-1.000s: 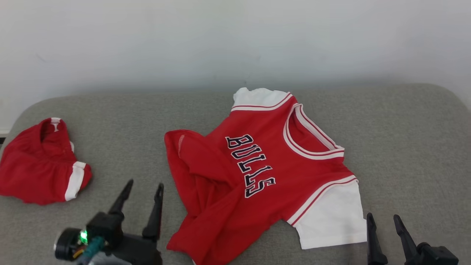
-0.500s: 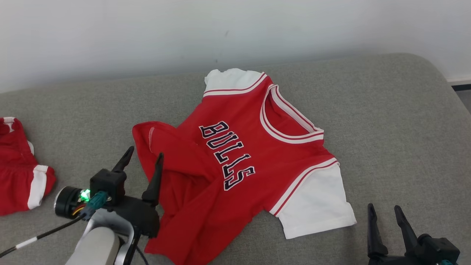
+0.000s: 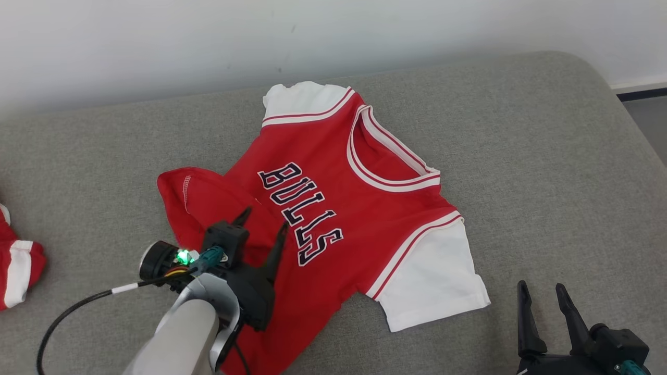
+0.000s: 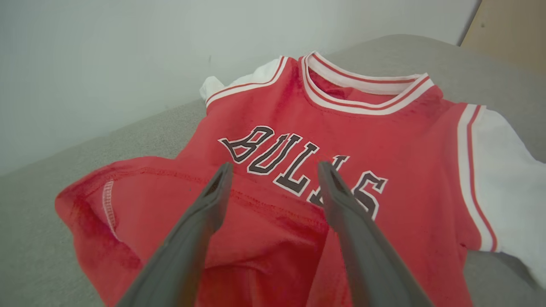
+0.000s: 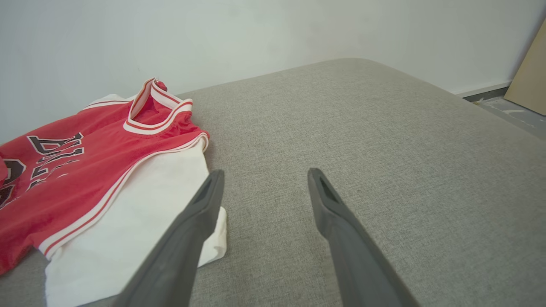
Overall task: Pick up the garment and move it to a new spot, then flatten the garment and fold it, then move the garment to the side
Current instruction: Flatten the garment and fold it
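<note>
Bulls jersey (image 3: 312,151) lies rumpled on grey cushion (image 3: 521,156); left gripper (image 3: 264,219), fingers apart, over its folded hem; right gripper (image 3: 539,285) parted, near right.

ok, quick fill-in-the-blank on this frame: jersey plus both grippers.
1. The lettering on the jersey reads ____.
2. Its sleeves are ____ in colour.
3. The left gripper is above the jersey's rumpled lower part with its jaws ____.
4. The right gripper is over the bare cushion, whose colour is ____.

Missing words: BULLS; white; open; grey.
</note>
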Available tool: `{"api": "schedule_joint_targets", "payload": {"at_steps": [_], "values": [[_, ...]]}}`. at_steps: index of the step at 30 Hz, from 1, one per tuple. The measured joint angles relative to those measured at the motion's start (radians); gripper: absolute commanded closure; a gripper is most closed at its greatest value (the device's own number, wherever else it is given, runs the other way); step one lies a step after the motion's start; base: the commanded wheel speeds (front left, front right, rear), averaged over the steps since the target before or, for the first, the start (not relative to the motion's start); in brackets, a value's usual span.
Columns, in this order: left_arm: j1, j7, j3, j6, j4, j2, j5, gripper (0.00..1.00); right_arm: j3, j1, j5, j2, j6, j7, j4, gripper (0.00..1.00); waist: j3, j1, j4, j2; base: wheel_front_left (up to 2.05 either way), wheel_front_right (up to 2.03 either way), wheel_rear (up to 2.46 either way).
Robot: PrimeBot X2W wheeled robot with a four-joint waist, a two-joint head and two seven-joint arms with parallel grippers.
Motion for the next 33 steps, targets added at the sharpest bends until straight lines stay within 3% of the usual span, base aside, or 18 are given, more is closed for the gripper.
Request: {"api": "schedule_joint_targets", "payload": {"at_steps": [12,13,14,15,20,24,33], "values": [[-0.001,0.127,-0.079,-0.026,0.111,-0.031,-0.012,0.00,0.002,-0.001,0.004,0.000,0.000,0.000,0.000,0.00,-0.003,0.0000,-0.006,0.0000,0.00,0.00,0.00],[-0.001,0.127,-0.079,-0.026,0.111,-0.031,-0.012,0.18,0.002,-0.001,0.004,0.000,0.000,0.000,0.000,0.00,-0.003,0.0000,-0.006,0.0000,0.00,0.00,0.00],[-0.001,0.133,-0.082,-0.032,0.117,-0.034,-0.019,0.77,0.003,-0.002,0.004,0.000,0.000,0.000,0.001,0.00,-0.004,0.0000,-0.007,0.0000,0.00,0.00,0.00],[-0.001,0.134,-0.084,-0.033,0.120,-0.038,-0.023,1.00,0.002,-0.003,0.004,0.000,0.000,0.000,0.001,0.00,-0.004,0.0000,-0.008,0.0000,0.00,0.00,0.00],[-0.011,0.094,-0.072,-0.033,0.117,-0.039,-0.047,1.00,-0.013,-0.002,0.001,0.000,0.000,0.000,-0.007,0.00,-0.007,0.0000,-0.006,0.0000,0.00,0.00,0.00],[-0.046,0.024,-0.019,-0.023,0.069,-0.008,-0.071,1.00,-0.022,0.011,-0.001,0.000,0.000,0.000,-0.009,0.00,-0.012,0.0000,0.014,0.0000,0.00,0.00,0.00],[-0.091,-0.020,0.104,-0.012,-0.020,0.155,-0.129,1.00,-0.007,0.001,-0.001,0.000,0.000,0.000,-0.001,0.00,-0.026,-0.0001,0.057,-0.0001,0.00,0.00,0.00]]}}
